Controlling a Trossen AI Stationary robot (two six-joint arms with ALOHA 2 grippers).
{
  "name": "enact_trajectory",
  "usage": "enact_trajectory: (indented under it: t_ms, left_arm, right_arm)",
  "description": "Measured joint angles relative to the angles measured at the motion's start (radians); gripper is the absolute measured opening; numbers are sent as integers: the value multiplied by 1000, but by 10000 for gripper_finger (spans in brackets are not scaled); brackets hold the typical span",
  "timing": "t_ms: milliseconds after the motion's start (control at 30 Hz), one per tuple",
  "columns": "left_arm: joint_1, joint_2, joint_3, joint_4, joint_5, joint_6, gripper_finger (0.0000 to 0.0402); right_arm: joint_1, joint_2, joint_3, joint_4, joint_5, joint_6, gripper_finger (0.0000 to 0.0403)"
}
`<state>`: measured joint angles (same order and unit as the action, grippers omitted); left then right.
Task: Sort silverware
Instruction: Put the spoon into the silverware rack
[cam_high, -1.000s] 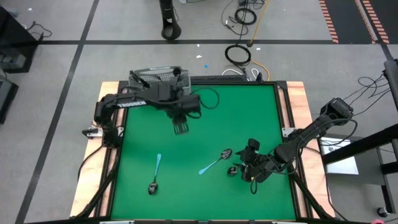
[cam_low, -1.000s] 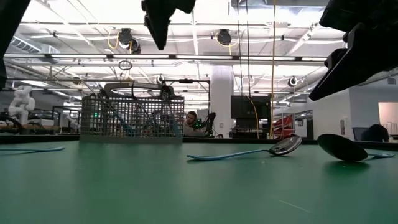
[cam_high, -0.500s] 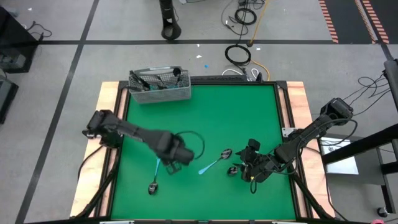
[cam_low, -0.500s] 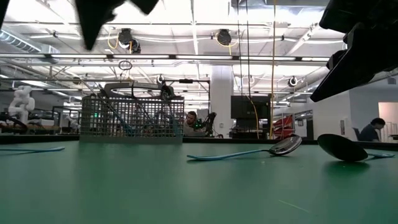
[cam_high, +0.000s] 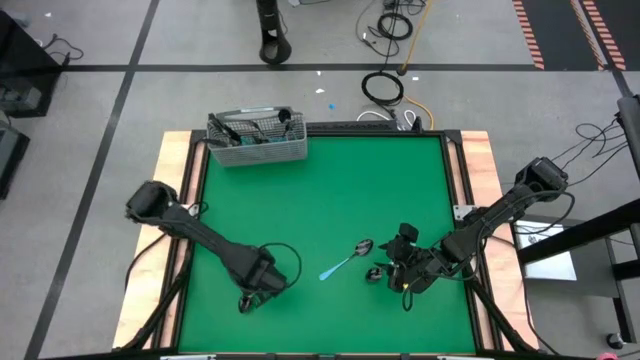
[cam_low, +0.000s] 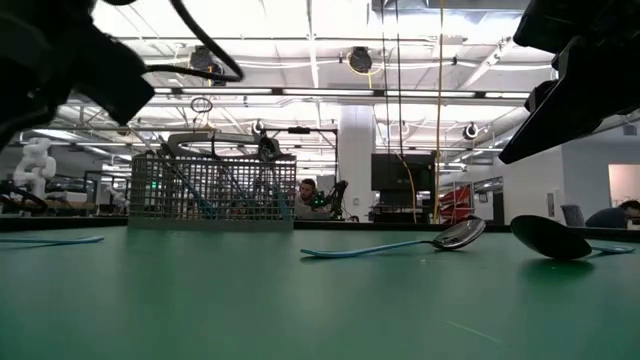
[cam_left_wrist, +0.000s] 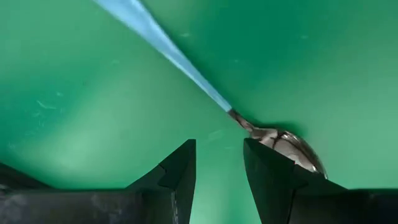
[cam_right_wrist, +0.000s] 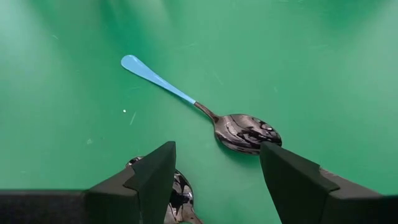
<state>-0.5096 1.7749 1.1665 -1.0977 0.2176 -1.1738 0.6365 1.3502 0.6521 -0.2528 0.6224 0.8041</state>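
Hovering low over the front left part of the green worktop (cam_high: 320, 200), the left end effector (cam_high: 258, 288) hides most of the blue-handled spoon (cam_left_wrist: 205, 93) beneath it in the high view, where only the spoon's dark bowl peeks out beside it. The left wrist view shows that spoon lying flat, its bowl partly cut off behind one dark finger (cam_left_wrist: 273, 180); the fingers stand a narrow gap apart with nothing between them. The right end effector (cam_high: 400, 265) waits near the worktop's right front, its fingers partly open and empty. In the right wrist view a second blue-handled spoon (cam_right_wrist: 199, 115) lies just ahead of those fingers, and a dark spoon bowl (cam_right_wrist: 177, 193) sits between them, mostly cut off at the picture's edge, so its handle cannot be made out. The low view shows the second spoon lying flat and another dark bowl (cam_low: 550, 238) to its right, its handle barely visible; both arms appear there only as dark shapes cropped at the top. A grey wire-mesh basket (cam_high: 258, 140) stands at the worktop's far left edge holding several utensils, too small and overlapped to count or tell apart. A seated person shows faintly far behind the basket.
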Motion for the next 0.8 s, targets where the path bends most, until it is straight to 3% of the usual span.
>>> enact_trajectory:
  t_ms: [200,300,400,600,800]
  left_arm:
    - [-44,-182,-181,265,-90,-234,136]
    - [-59,-221,-234,274,-112,-331,136]
    - [-75,-223,-268,271,-117,-371,136]
    - [-75,-224,-315,417,-119,-391,136]
    - [-75,-224,-316,397,-152,-388,136]
  right_arm:
    - [0,0,0,0,0,-2,224]
    - [0,0,0,-1,1,-4,224]
    - [0,0,0,-1,5,-4,224]
    - [0,0,0,-2,6,-4,224]
    - [0,0,0,-3,6,-4,224]
